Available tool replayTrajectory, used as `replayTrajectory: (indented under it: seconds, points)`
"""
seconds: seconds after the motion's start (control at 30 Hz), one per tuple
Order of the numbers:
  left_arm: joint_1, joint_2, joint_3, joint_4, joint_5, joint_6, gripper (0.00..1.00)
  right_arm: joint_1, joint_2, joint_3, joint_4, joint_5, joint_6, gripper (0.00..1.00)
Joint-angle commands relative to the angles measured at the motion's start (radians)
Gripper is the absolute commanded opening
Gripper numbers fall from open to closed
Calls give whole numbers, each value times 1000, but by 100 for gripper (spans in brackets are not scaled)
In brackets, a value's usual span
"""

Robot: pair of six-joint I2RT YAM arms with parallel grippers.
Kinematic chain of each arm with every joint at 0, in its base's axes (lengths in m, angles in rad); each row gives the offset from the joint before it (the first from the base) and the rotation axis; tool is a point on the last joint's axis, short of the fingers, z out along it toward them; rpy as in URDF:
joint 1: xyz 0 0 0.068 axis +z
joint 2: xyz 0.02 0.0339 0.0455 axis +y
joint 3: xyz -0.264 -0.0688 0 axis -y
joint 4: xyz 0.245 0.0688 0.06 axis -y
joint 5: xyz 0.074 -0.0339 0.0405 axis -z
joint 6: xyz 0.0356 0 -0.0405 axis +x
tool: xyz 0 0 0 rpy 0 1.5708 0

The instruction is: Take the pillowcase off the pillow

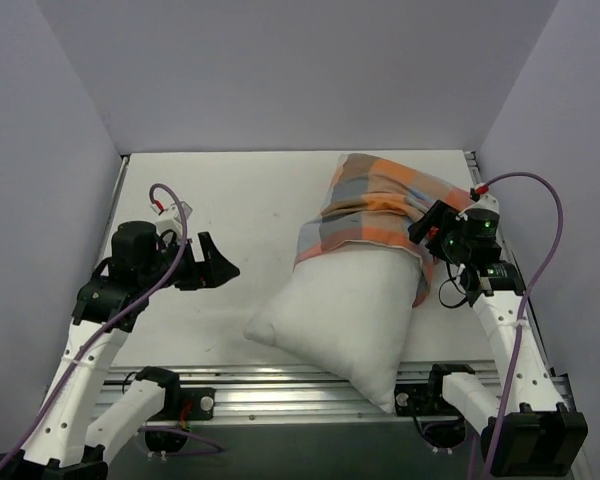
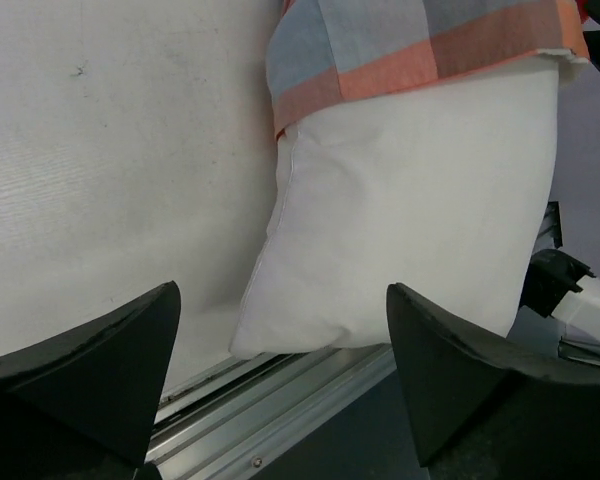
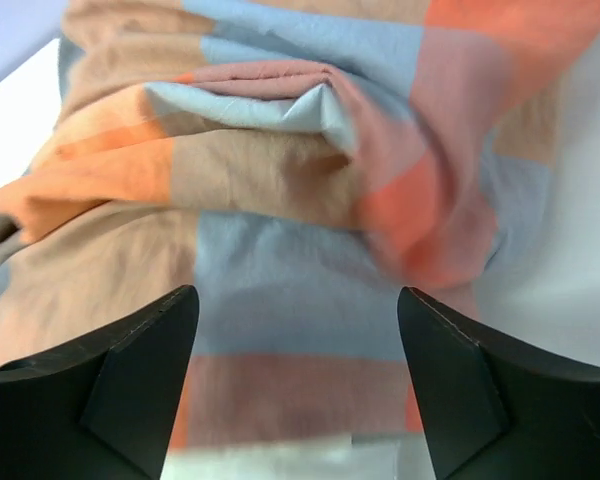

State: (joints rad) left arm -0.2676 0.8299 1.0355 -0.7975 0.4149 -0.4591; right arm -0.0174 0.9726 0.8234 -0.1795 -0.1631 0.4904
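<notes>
The white pillow [image 1: 345, 310] lies at the table's near right, its near corner over the front rail. The checked pillowcase [image 1: 375, 205] is bunched over its far end, its orange hem crossing the pillow. My right gripper [image 1: 427, 226] is open, right at the pillowcase's right edge; in the right wrist view the cloth [image 3: 280, 200] fills the frame just beyond the fingers [image 3: 140, 370]. My left gripper [image 1: 220, 265] is open and empty, left of the pillow, apart from it. The left wrist view shows the pillow [image 2: 410, 210] and the pillowcase's hem [image 2: 420, 50].
White table [image 1: 230, 200] with grey walls on three sides. An aluminium rail [image 1: 280, 385] runs along the front edge, also seen in the left wrist view [image 2: 280, 400]. The right arm's cable [image 1: 540, 250] loops beside the pillow.
</notes>
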Motion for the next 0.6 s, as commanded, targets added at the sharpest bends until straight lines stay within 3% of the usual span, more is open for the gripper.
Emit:
replayTrajectory:
  seconds: [0.0,0.17,0.37,0.57]
  points:
    - [-4,30,-5,128,-24,-9,93,10,-51,60,-51,45,-50,77]
    - [-54,233,4,323,22,-73,96,37,-45,121,-44,4,-67,80]
    - [-245,423,-60,502,16,-142,94,94,-11,170,5,-76,-110,83]
    - [-341,538,-135,635,27,-219,97,315,152,308,0,-55,-222,90]
